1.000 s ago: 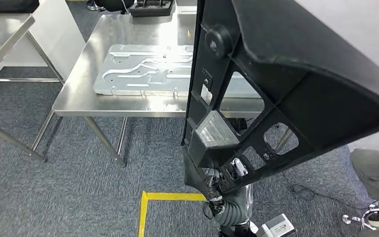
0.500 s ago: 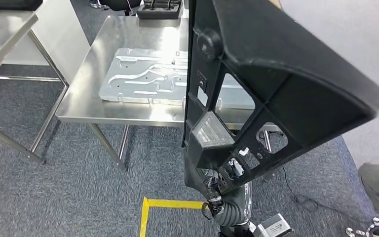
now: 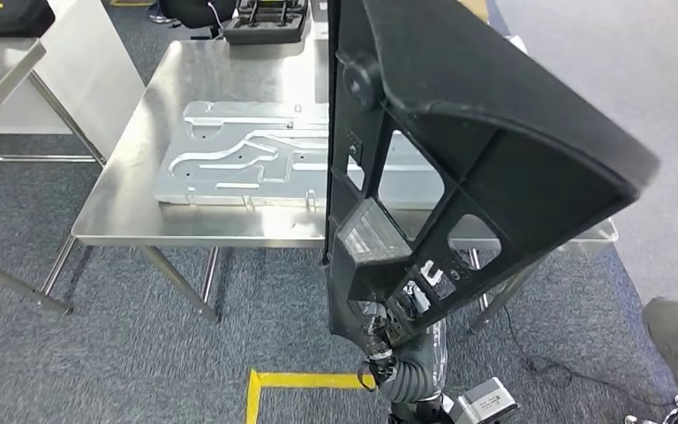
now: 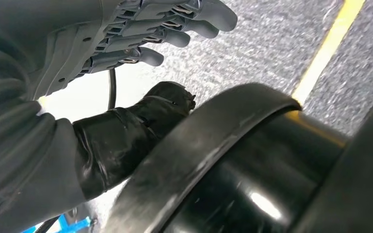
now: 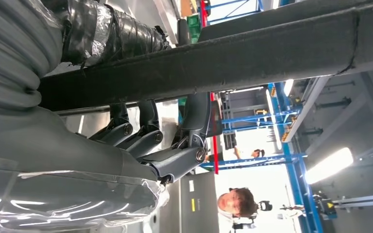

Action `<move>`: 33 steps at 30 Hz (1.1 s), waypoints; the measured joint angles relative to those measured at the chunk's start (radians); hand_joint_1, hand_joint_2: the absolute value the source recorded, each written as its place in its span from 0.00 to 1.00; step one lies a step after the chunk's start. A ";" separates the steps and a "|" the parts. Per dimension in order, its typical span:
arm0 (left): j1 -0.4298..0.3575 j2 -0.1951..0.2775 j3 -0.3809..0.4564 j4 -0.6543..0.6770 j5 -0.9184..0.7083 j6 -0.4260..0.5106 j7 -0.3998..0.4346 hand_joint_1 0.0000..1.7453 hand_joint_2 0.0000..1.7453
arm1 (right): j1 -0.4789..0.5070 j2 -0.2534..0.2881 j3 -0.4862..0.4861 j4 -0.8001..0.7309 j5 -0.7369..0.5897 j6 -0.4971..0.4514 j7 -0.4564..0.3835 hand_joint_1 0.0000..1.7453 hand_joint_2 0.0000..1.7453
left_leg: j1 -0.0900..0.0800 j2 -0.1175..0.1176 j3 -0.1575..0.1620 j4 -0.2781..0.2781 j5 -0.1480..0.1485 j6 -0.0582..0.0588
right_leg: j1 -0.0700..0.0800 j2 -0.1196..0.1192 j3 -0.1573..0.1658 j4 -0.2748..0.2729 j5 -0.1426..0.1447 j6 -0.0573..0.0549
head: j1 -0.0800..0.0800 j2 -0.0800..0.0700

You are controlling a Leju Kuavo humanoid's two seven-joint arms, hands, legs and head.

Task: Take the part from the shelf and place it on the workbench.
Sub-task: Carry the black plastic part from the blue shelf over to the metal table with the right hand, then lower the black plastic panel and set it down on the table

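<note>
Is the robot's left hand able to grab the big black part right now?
Probably not yet. The left hand hangs low over the carpet with its fingers spread, holding nothing, while the black part is held up in front by the right hand.

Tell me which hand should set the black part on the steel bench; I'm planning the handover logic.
Right. The right hand already grips the black part, held upright in front of the steel bench. The left hand hangs over the floor, fingers apart, holding nothing.

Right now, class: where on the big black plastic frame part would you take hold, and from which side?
Judging by its shape, grip the narrow lower end of the black plastic frame part from below, as the right hand does: open ribs there give fingers purchase, whereas the top flares wide.
</note>
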 joint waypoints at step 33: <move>-0.003 -0.001 0.002 0.000 -0.013 0.012 -0.015 0.00 1.00 | -0.007 0.000 0.000 0.045 -0.091 0.022 -0.008 1.00 1.00 | -0.004 -0.001 0.043 -0.114 0.037 0.011 | 0.003 0.001 0.002 -0.009 -0.002 0.010 | 0.000 0.000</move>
